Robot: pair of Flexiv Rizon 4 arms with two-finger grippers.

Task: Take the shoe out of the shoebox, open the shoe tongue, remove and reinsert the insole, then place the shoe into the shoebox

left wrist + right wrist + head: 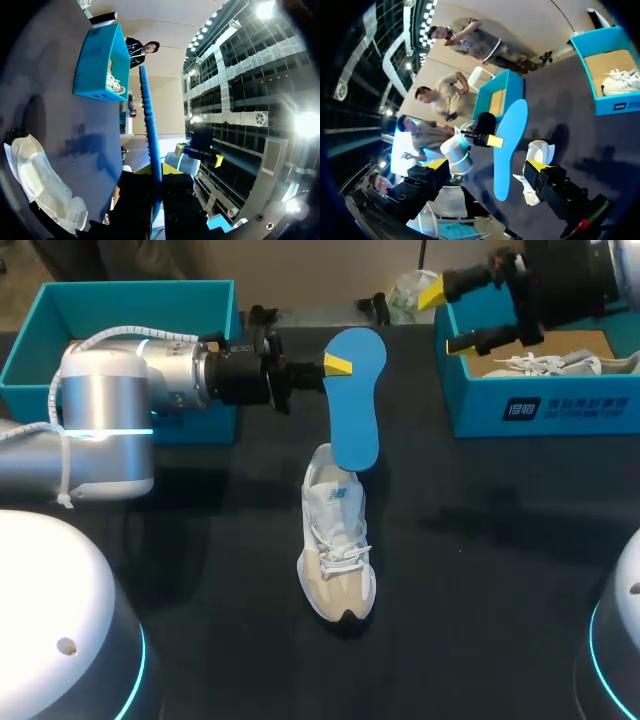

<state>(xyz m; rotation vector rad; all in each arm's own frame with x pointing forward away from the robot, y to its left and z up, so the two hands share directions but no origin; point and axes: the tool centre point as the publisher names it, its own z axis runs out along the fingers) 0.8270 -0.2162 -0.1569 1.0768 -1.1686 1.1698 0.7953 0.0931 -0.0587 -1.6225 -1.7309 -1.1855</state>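
Left fingers (338,364) clamp the blue insole (357,400) over the shoe (338,545). Right fingers (432,292) gape empty by a shoebox (560,405).

Robot lab bench set up for a shoe-handling trial.
The left arm (105,410) and right arm (570,270) hang over a dark table (500,540). A teal shoebox (540,405) lies below the right gripper (442,318), whose fingers are spread. A second teal box (120,310) sits behind the left gripper (338,365), which pinches a blue insole (358,400).

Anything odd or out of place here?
Nothing looks damaged or spilled. The insole is out of the shoe, pinched by the left gripper, one end by the shoe's heel, fitting the task; the shoe stands upright on the table.
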